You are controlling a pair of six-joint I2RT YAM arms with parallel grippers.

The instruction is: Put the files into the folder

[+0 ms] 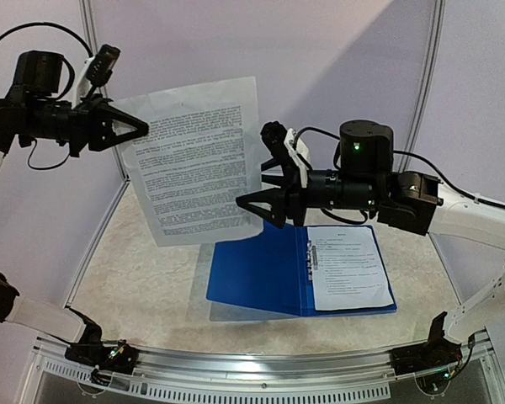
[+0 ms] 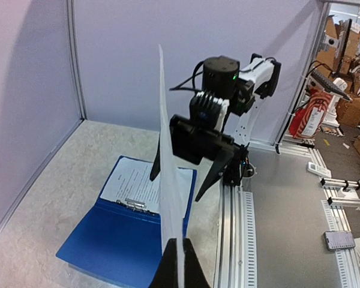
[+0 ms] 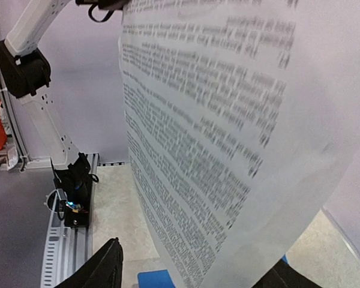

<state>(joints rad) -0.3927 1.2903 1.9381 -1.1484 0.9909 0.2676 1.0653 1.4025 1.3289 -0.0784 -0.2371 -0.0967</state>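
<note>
The left claw [image 1: 144, 126] is pinched tight on the upper left edge of 1 printed sheet [image 1: 198, 160]. Its 2 fingers meet on the paper with no gap showing, and in its own wrist camera the dark fingertips close around the thin edge of the page. That arm is lifted high at the left side. Its wrist is level and its fingers point across toward the right arm, so the page hangs upright in the air, well clear of the table [image 1: 143, 286].

The right claw [image 1: 251, 210] stands wide open at the lower right corner of that page and grips nothing. Its 2 fingers are spread to either side of the paper, with the sheet passing through the gap. I cannot tell whether either finger is brushing it. The right arm reaches in from the right, its forearm roughly level and its fingers pointing left, hovering above the folder [image 1: 252, 273].

The folder lies open flat on the table below both claws, its blue inner covers facing up. A second sheet [image 1: 349, 265] already lies on its right half, just beside the metal clip [image 1: 310, 252] at the spine. The hanging page's lower edge is over the folder's far left part, in the air and not resting on it.
</note>
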